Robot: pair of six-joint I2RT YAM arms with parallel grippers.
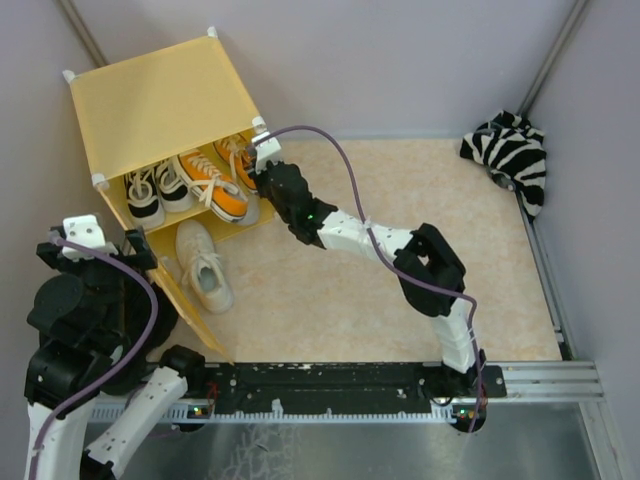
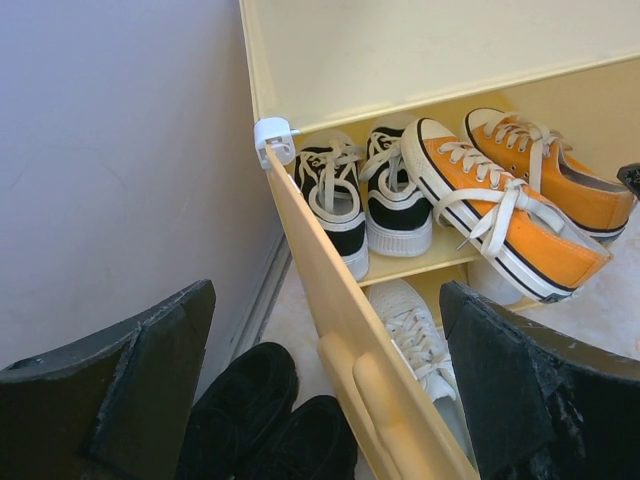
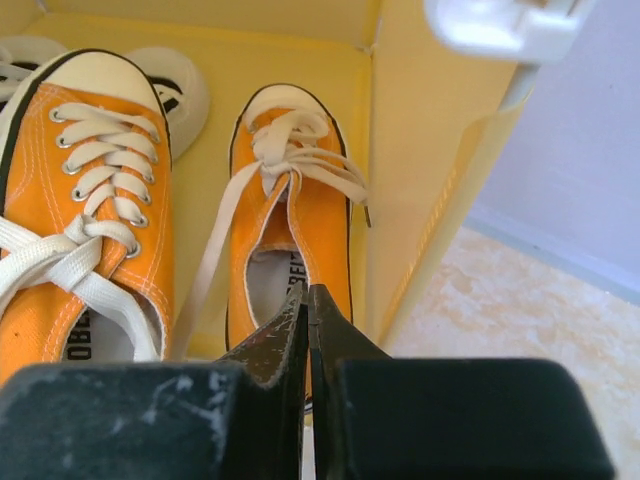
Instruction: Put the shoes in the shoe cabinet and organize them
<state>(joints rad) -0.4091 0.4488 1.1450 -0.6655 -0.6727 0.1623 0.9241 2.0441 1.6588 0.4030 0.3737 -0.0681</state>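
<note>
Right fingers (image 3: 308, 310) closed empty at heel of orange canvas sneaker (image 3: 290, 230) inside yellow plastic-panel shoe cabinet (image 1: 160, 100). Left fingers (image 2: 325, 400) spread wide. White lace-up sneaker (image 1: 203, 265) outside on desk judged next to be grasped.

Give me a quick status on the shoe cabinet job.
Right gripper shut at the right orange shoe's heel. Left gripper open, empty. White shoe outside the cabinet. Door open.

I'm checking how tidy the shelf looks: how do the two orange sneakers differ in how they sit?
The left orange sneaker lies askew with its heel jutting past the shelf edge; the right orange sneaker sits straighter, deeper in the shoe cabinet beside its side wall. The shut right gripper is at the right one's heel; the left one is untouched. Both have white laces.
</note>
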